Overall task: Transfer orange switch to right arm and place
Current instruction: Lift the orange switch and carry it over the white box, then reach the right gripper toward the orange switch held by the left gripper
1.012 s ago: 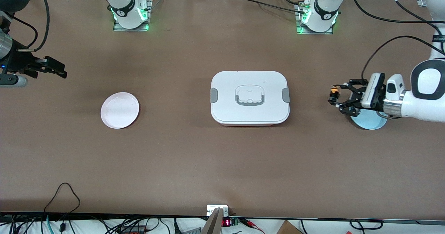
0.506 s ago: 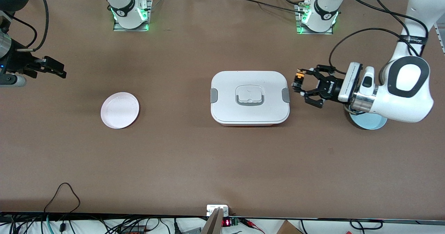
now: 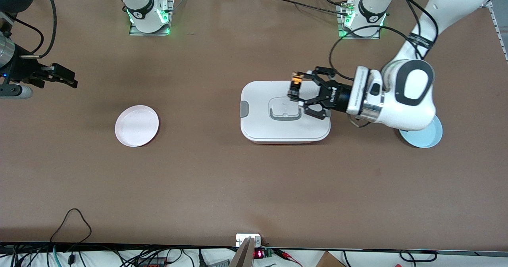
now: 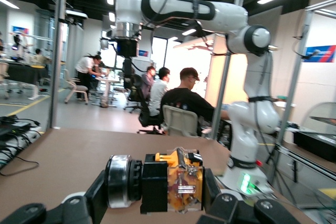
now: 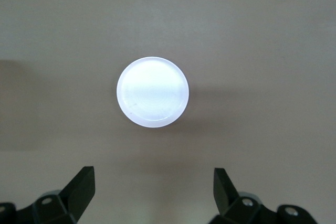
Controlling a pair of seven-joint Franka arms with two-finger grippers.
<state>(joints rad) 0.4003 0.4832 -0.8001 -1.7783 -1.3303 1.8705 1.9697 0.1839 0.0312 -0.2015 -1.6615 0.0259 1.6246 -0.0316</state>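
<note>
My left tool (image 3: 298,96) hangs over the white lidded box (image 3: 262,128), its fingers clenched on the orange switch (image 3: 295,85). White lettering runs along the tool's black body in the front view, but I cannot read it. In the left wrist view the orange switch (image 4: 170,181) sits crosswise between the fingers: a black body in the middle, a silvery ring at one end, and an orange-tan block with small metal contacts at the other. In the front view I only catch its orange end and dark body, above the box lid's back edge, near its middle.

The box has grey side latches and a grey handle recess on its lid. A pale blue plate (image 3: 430,138) lies under the left arm's wrist.

My right tool (image 3: 63,78) waits over the right arm's end of the table, released, fingers (image 5: 79,187) spread wide. Its wrist view looks straight down on the pink plate (image 5: 152,92).
</note>
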